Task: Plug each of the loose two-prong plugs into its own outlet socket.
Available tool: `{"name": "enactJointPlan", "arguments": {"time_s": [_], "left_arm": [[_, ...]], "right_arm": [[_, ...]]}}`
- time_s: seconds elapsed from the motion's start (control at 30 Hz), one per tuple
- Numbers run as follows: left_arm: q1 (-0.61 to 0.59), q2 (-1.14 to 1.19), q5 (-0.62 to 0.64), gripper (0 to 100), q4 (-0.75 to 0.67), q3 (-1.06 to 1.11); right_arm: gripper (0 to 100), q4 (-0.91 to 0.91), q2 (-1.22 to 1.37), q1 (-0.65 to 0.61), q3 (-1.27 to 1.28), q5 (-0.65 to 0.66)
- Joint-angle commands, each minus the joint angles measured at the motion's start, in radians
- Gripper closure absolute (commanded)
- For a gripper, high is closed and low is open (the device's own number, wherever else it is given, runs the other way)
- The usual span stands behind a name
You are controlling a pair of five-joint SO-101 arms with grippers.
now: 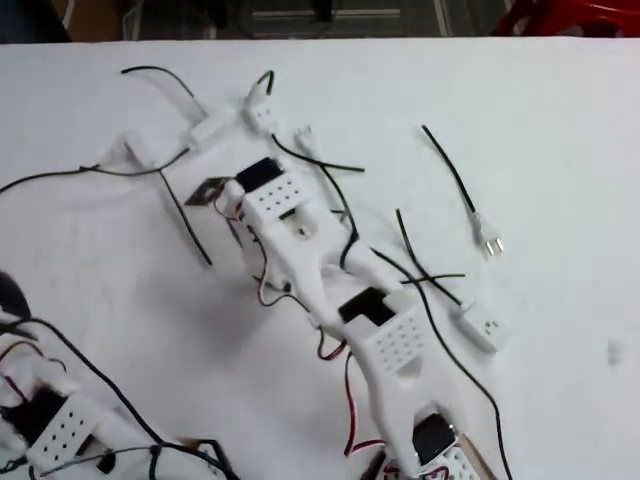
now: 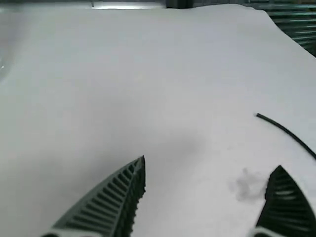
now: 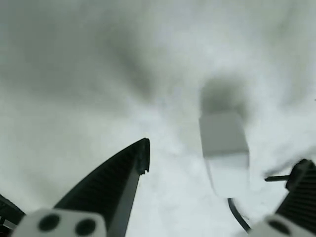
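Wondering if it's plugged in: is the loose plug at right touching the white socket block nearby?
Apart. The high view shows bare table between the plug and the socket block.

No legible text, label, number or sign on any object in these views.

A white desk (image 1: 560,120) fills the scene, with a red object (image 1: 575,15) and a brown object (image 1: 95,15) in the dim room beyond its far edge.

The white block (image 3: 223,148) is too blurry to tell plug from socket. At seven o'clock, an arm (image 1: 60,425) is cut off.
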Motion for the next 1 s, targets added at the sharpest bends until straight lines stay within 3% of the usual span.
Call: {"name": "enactJointPlan", "arguments": {"time_s": [0.0,0.2,0.37,0.5,0.6,0.83,0.97], "left_arm": [[-0.071,-0.015,0.003,62,-0.008,-0.006],[-0.139,-0.015,0.002,62,-0.008,-0.005],[-0.139,-0.015,-0.097,62,-0.006,-0.002],[-0.139,-0.015,-0.078,62,0.0,0.0],[-0.139,-0.015,-0.078,62,0.002,0.002],[-0.125,-0.015,-0.08,62,-0.006,0.017],[-0.125,-0.015,-0.08,62,-0.006,0.018]], "right_arm": [[56.9,0.012,-0.008,-0.033,0.054,0.003],[56.9,0.013,-0.087,-0.176,0.192,0.002],[56.9,0.013,-0.2,-0.275,0.333,0.002],[56.9,0.013,-0.288,-0.275,0.362,0.008],[56.9,0.012,-0.357,-0.2,0.359,0.028],[56.9,0.012,-0.444,0.044,0.365,0.554],[56.9,0.012,-0.446,0.154,0.397,0.924]]}}
